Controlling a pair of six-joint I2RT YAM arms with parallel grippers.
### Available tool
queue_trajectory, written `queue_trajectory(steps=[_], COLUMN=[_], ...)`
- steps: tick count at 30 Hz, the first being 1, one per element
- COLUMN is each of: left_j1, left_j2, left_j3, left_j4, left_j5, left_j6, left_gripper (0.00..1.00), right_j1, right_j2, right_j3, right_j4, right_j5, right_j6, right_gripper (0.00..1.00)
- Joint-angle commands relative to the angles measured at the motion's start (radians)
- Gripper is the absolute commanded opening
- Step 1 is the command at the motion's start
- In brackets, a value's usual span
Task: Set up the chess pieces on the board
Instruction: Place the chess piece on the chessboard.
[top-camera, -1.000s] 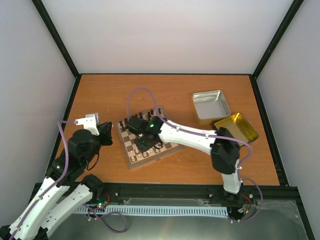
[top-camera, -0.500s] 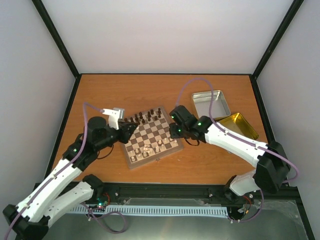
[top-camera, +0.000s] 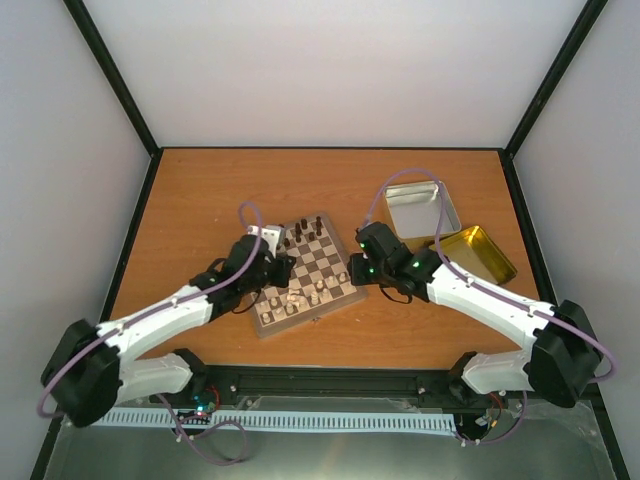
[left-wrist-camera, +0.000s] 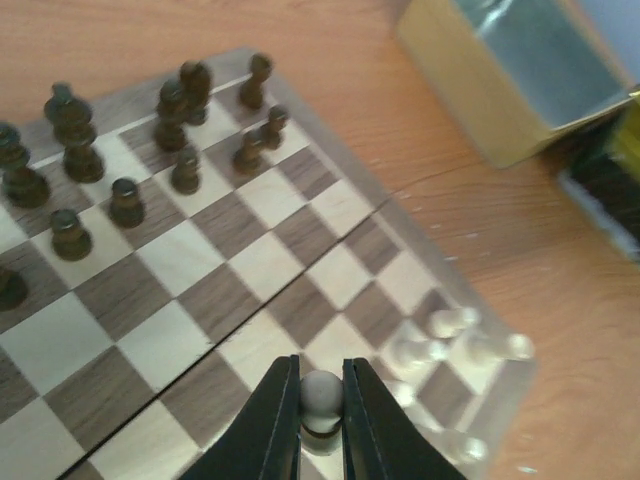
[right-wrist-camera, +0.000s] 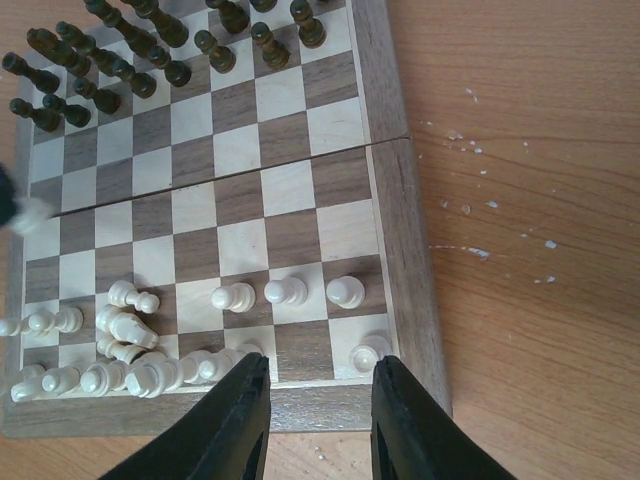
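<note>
The left hand (left-wrist-camera: 321, 368) pinches a cream pawn (left-wrist-camera: 321, 392), base hidden in its grip, over the board (right-wrist-camera: 391, 210). The right hand (right-wrist-camera: 318, 395), spread, is clear of the toppled chess pieces (right-wrist-camera: 120, 375) at its left.

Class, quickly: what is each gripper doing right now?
Left gripper: closed on a pale chess piece.
Right gripper: open, holding nothing.

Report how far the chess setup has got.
Done: the dark chessmen stand at the board's far end, and three pale pawns stand in a row, plus one corner piece. In hand: the left tool is shut on a pale chessman; the right tool hangs open, empty. Left: a heap of toppled pale pieces.
</note>
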Motion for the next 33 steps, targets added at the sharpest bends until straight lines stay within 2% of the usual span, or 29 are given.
queue_trajectory(steps=[1, 8, 14, 20, 33], left_j1=[-0.030, -0.032, -0.032, -0.032, -0.032], left_j2=[0.120, 0.285, 0.346, 0.334, 0.292], left_j3=[-0.002, 0.093, 0.091, 0.062, 0.039], left_j4=[0.124, 0.032, 0.008, 0.025, 0.004], left_j5=[-0.227, -0.257, -0.269, -0.263, -0.224], left_j6=[0.025, 0.068, 0.078, 0.080, 0.071], left_gripper=[0.01, 0.01, 0.02, 0.11, 0.21], right_j1=[-0.016, -0.022, -0.024, -0.025, -0.026], right_j2=[-0.043, -0.057, -0.069, -0.071, -0.078], right_j3=[-0.023, -0.041, -0.050, -0.054, -0.065], right_j4=[0.040, 0.042, 0.043, 0.039, 0.043], right_j5=[0.009, -0.001, 0.002, 0.006, 0.002], right_j6=[-0.014, -0.027, -0.027, -0.032, -0.026], right_gripper=[0.30, 0.30, 0.30, 0.30, 0.30])
